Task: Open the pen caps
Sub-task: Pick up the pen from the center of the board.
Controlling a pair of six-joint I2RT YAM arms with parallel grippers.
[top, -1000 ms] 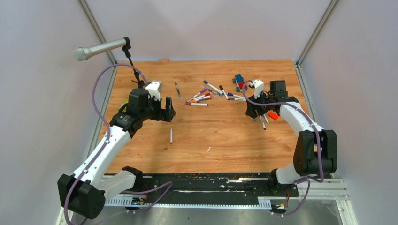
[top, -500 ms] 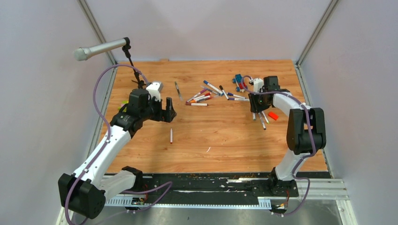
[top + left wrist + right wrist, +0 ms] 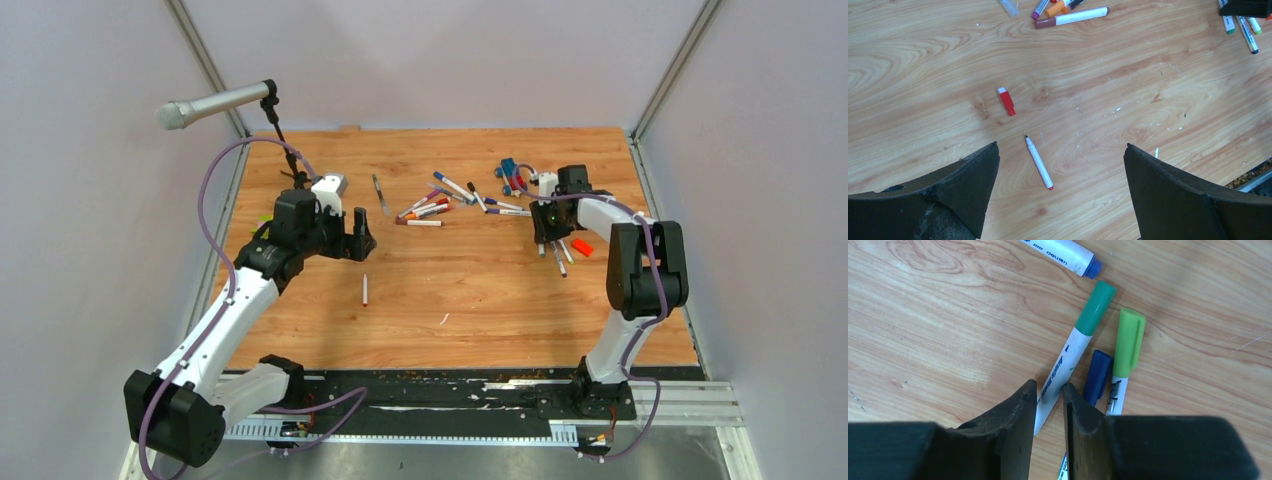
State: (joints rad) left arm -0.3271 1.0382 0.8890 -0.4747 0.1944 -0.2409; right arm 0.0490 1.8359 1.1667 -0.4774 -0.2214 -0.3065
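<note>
My right gripper [image 3: 1049,390] is down on the table with its fingers closed narrowly on the white barrel of a green-capped pen [image 3: 1068,352]; its green cap [image 3: 1095,307] points away from me. Beside it lie a blue-capped pen [image 3: 1097,375] and a lime-capped pen [image 3: 1128,340]. From above, the right gripper [image 3: 546,232] sits over this small group. My left gripper [image 3: 1062,147] hangs wide open above an uncapped white pen [image 3: 1039,162], with a loose red cap [image 3: 1006,101] a little beyond it. More capped pens [image 3: 430,208] lie in a pile at mid-table.
An orange block [image 3: 582,246] lies right of the right gripper, and a blue-and-red toy car [image 3: 511,174] sits behind it. A microphone [image 3: 215,103] on a stand reaches over the back left corner. A grey pen [image 3: 379,192] lies near the left gripper.
The right arm swung back toward the pens by the orange block and lowered; its jaws narrowed onto the green-capped pen. The left arm stayed still and open.
</note>
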